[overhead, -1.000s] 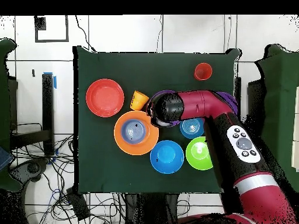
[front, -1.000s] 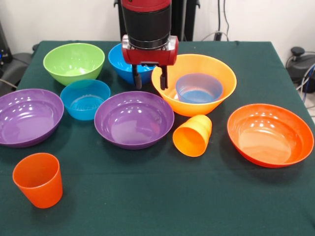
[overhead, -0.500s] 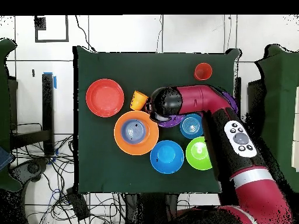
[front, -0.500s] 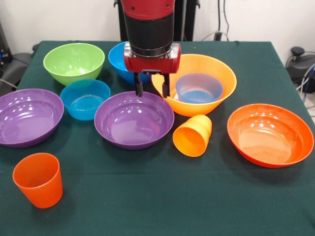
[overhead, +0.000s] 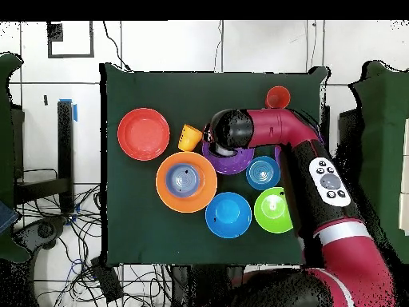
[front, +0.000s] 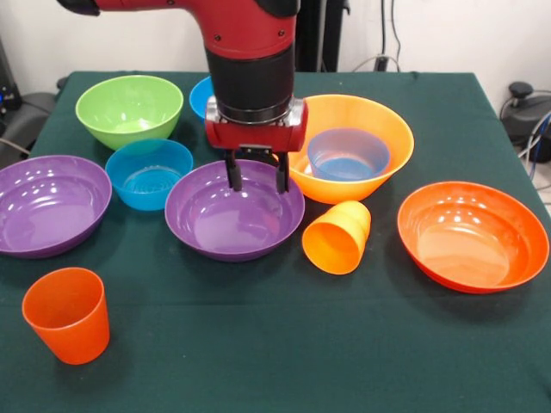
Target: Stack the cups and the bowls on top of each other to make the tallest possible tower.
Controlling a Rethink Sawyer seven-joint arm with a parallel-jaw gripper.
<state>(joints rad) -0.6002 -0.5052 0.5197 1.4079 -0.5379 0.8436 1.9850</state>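
My gripper (front: pixel 256 175) is open and empty, its two fingers hanging just above the far inner side of the middle purple bowl (front: pixel 234 215). To its right the large yellow-orange bowl (front: pixel 379 129) holds a small translucent blue bowl (front: pixel 348 155). The yellow-orange cup (front: pixel 337 237) lies on its side in front of that bowl. The red-orange cup (front: pixel 67 314) stands upright at the near left. In the overhead view the arm's wrist covers most of the purple bowl (overhead: pixel 233 165).
Around the table stand a wide red-orange bowl (front: pixel 472 234), a second purple bowl (front: pixel 47 202), a small blue bowl (front: pixel 148 172), a lime green bowl (front: pixel 129 107) and a medium blue bowl (front: pixel 199 95) partly hidden behind the arm.
The gripper moved from the yellow-orange bowl's rim toward the table's front, and now hangs over the middle purple bowl. It stayed open. No bowl or cup moved.
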